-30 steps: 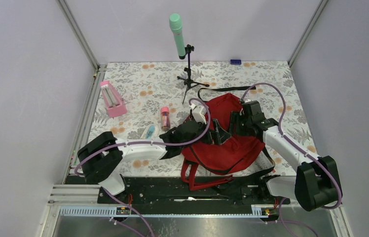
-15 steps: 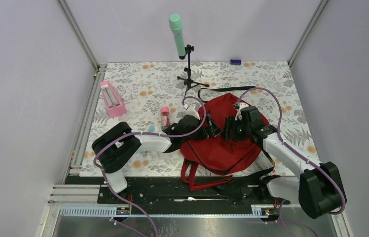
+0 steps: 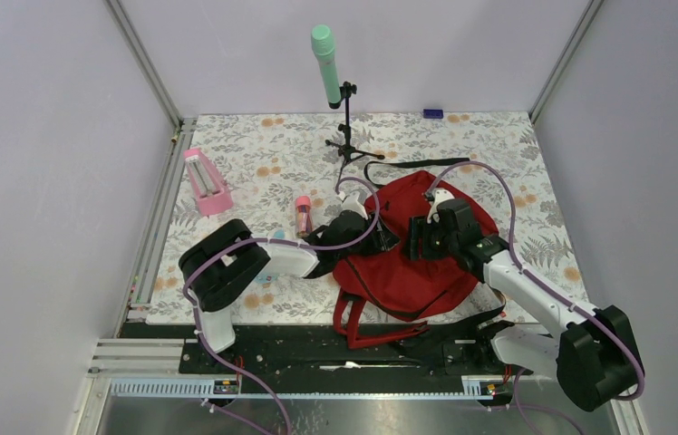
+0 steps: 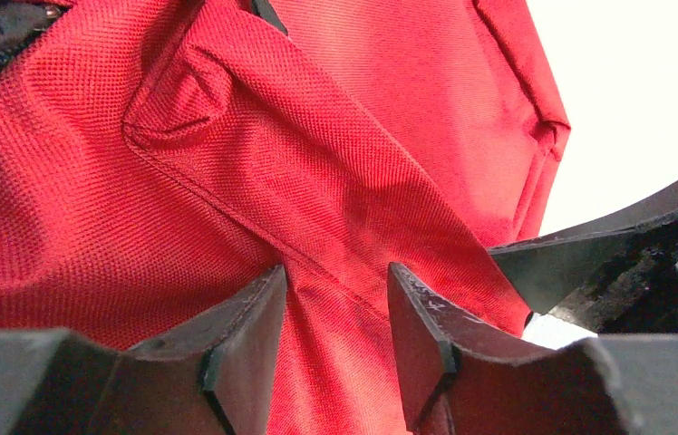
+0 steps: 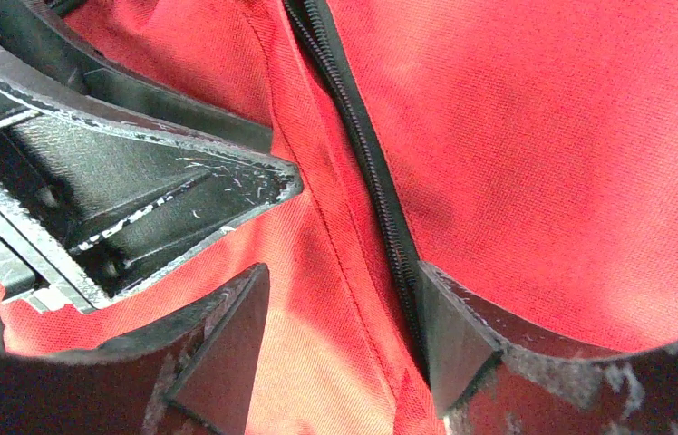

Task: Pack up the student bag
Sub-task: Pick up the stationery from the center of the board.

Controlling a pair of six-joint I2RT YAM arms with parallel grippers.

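The student bag point(image 3: 408, 272), dark red with black straps, lies in the middle of the flowered mat. My left gripper point(image 3: 384, 237) and right gripper point(image 3: 415, 241) meet close together on its upper part. In the left wrist view a fold of the bag's red fabric point(image 4: 335, 299) lies between my left fingers point(image 4: 249, 340). In the right wrist view red fabric beside the black zipper point(image 5: 367, 163) sits between my right fingers point(image 5: 453, 340). The left gripper's black finger point(image 5: 145, 195) shows just beyond. What is inside the bag is hidden.
A pink box point(image 3: 206, 181) lies at the left of the mat. A small pink bottle point(image 3: 303, 216) and a light blue item point(image 3: 274, 240) lie beside my left arm. A green microphone on a black stand point(image 3: 326, 54) rises behind the bag. A small blue object point(image 3: 432, 113) lies at the far edge.
Both grippers have moved slightly left, still together on the bag. The left arm's elbow has swung inward and the right arm has stretched out.
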